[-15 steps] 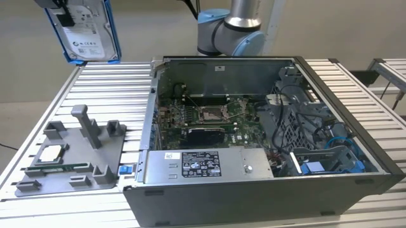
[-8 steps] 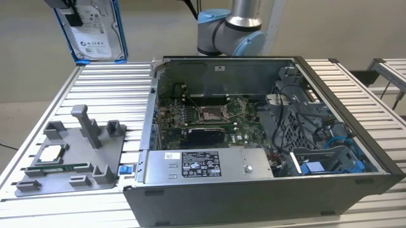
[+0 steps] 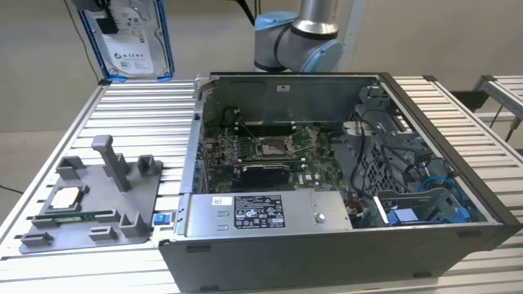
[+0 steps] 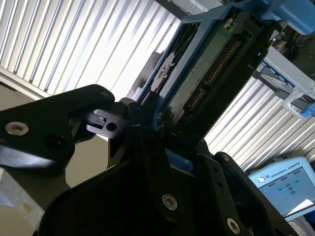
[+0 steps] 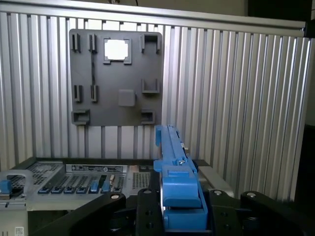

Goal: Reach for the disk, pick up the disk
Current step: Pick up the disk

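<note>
The disk, a silver-grey drive with a white label in a bright blue frame, hangs upright in the air above the table's far corner at the exterior view's left. My gripper is shut on its upper part at the picture's edge. In the first wrist view the disk stands edge-on between the black fingers of the gripper. In the second wrist view the disk's green circuit-board side rises from the gripper, which is clamped on its blue frame.
An open computer case fills the middle of the slatted aluminium table. A grey fixture plate with posts and a small square silver chip lies at the exterior view's left. The arm's base stands behind the case.
</note>
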You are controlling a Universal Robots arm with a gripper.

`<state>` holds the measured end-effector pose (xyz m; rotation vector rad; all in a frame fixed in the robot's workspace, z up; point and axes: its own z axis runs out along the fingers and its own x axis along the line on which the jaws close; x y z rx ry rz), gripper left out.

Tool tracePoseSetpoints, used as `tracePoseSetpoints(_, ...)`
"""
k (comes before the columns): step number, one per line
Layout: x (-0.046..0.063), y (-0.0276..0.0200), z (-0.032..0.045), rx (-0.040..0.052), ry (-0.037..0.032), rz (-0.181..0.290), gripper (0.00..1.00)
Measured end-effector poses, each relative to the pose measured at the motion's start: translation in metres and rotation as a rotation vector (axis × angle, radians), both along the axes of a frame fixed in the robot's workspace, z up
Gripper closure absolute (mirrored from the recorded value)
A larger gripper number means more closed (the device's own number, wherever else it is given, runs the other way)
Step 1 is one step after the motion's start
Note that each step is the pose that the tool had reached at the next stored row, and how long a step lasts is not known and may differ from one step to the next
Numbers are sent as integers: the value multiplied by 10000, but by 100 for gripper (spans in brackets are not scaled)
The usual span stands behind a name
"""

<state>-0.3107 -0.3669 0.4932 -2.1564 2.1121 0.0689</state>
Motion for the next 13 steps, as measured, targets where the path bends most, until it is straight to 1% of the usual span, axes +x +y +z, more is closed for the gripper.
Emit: tracePoseSetpoints(13, 253, 0, 0, 54, 0, 0, 100)
